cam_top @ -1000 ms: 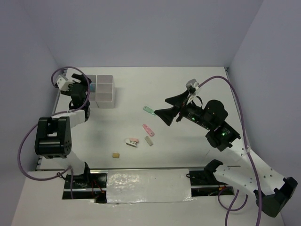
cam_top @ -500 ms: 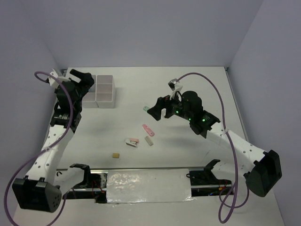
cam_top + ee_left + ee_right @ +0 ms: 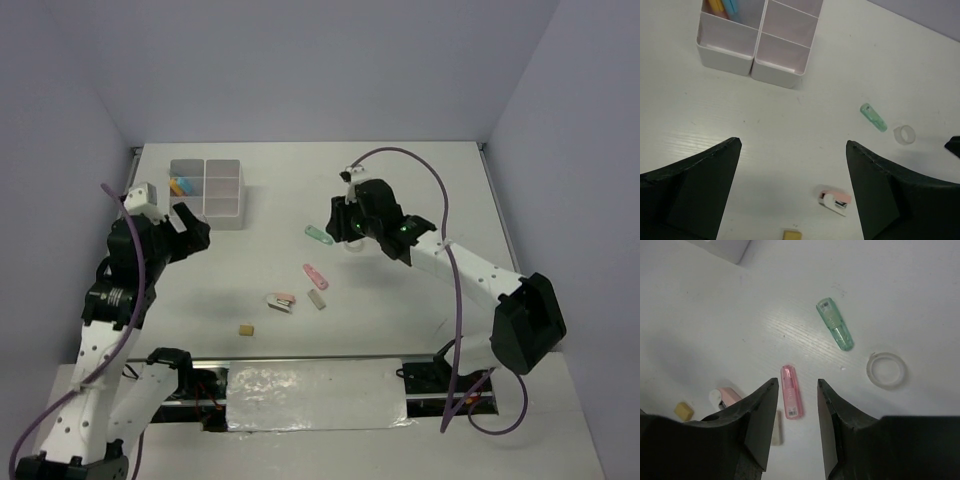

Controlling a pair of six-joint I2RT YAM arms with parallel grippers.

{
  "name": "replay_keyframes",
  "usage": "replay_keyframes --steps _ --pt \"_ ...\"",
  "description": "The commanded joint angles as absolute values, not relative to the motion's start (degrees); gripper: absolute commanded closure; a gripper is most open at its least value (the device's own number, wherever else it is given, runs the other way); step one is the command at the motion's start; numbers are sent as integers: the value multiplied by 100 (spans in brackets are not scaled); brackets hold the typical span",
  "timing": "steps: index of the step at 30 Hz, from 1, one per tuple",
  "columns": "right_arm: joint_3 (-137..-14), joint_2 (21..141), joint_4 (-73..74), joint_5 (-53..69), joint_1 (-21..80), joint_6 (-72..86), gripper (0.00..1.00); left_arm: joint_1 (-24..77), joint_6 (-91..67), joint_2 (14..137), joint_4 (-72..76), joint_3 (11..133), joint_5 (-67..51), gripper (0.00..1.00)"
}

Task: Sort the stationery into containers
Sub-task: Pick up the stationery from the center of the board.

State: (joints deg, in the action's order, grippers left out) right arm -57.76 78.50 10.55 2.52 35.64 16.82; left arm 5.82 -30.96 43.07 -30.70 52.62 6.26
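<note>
Alignment note: the right end effector (image 3: 796, 384) is hovering over the middle of the worktop (image 3: 420, 180), jaws partway apart and gripping nothing. The pink highlighter (image 3: 791, 399) is lying flat below, showing in the gap in the wrist view, its long axis running between the fingers. Judgement: the descent should be going straight down, with the jaws closing across the short width only once they are flanking the barrel. The gap is looking tight, so clipping the barrel is the risk. The right arm is stretching in from the near right corner, wrist pitching downward. The left end effector (image 3: 793, 145) is spreading wide, empty, near the left edge, facing the white box (image 3: 725, 59) at the far left corner.
</note>
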Motion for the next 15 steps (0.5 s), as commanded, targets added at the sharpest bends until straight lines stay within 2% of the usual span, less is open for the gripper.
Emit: replay_keyframes --steps 1,7,8,9,11,15 --pt "-6231 8103 1344 289 3516 1135 55 598 -2346 3912 -3078 4853 703 1" --pt "-6864 8789 2135 439 3516 642 57 492 -2373 3560 -3041 4887 782 1" --pt "-6890 8815 2144 422 3533 563 53 492 -2373 3516 -3058 4869 782 1" --pt "-6891 8824 2136 352 3533 536 44 501 -2364 3498 -3024 4834 617 1" --pt "-7021 8964 2171 81 3533 301 38 501 -2338 3446 -2962 4782 458 1" --pt "-7820 9631 2750 9 3524 -210 36 501 -2329 3463 -2962 4808 439 1"
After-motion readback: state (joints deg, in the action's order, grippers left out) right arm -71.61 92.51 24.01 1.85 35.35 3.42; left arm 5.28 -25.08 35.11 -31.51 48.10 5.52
